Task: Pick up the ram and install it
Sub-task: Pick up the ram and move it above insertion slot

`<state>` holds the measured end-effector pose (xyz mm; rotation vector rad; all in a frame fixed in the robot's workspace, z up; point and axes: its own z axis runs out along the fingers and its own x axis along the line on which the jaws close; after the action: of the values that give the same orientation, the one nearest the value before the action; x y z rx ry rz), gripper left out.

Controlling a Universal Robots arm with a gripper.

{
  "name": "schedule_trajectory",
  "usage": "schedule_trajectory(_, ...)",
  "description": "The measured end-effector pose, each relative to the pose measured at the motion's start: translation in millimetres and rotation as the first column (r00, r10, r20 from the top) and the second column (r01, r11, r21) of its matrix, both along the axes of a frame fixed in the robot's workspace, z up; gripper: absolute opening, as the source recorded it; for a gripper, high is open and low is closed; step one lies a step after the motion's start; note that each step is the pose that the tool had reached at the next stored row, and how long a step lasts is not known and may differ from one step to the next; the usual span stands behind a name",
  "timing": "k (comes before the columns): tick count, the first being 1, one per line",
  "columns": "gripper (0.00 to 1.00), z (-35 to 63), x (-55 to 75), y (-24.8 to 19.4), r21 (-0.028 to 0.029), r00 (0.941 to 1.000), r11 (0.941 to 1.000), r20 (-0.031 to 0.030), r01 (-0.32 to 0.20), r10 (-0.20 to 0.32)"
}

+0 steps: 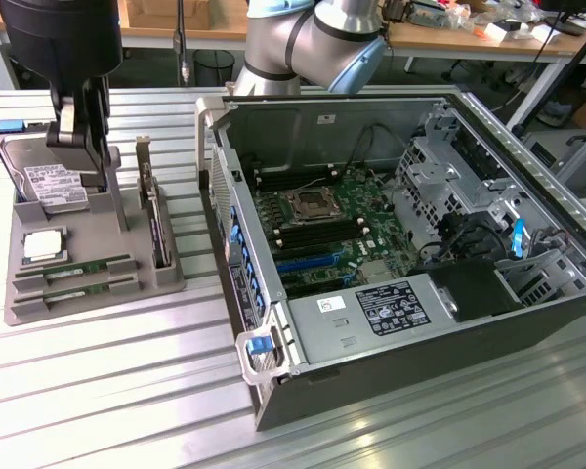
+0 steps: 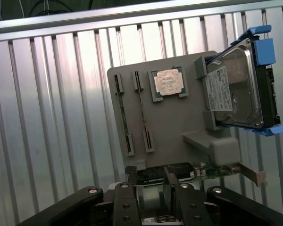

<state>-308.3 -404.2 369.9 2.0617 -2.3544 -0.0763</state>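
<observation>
Two alike ram sticks (image 1: 73, 268) (image 1: 78, 290) lie side by side in slots at the near end of a grey parts tray (image 1: 166, 278), on the exterior view's left. In the wrist view the same sticks (image 2: 122, 115) (image 2: 144, 113) look like thin dark strips on the tray (image 2: 179, 122). My gripper (image 1: 80, 132) hangs high above the tray's near end, by the ends of the sticks and well clear of the hard drive. Its fingers (image 2: 127, 190) stand apart, open and holding nothing.
The tray also carries a hard drive (image 1: 49, 181) in a blue bracket, a square silver processor (image 1: 41, 244) and the upright expansion card (image 1: 154, 220). The open computer case (image 1: 391, 352) lies to the exterior view's right, its motherboard (image 1: 322, 220) with black memory slots (image 1: 313, 233) exposed. Everything rests on a ribbed aluminium table (image 1: 98, 391).
</observation>
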Motion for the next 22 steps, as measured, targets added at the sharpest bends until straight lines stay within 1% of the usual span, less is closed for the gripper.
schedule_trajectory(15, 0.36, -10.0, 0.0, 0.0, 0.0, 1.0, 1.0, 0.0, 0.0, 0.0)
schedule_trajectory(22, 0.36, -16.1, 0.0, 0.0, 0.0, 1.0, 1.0, 0.0, 0.0, 0.0)
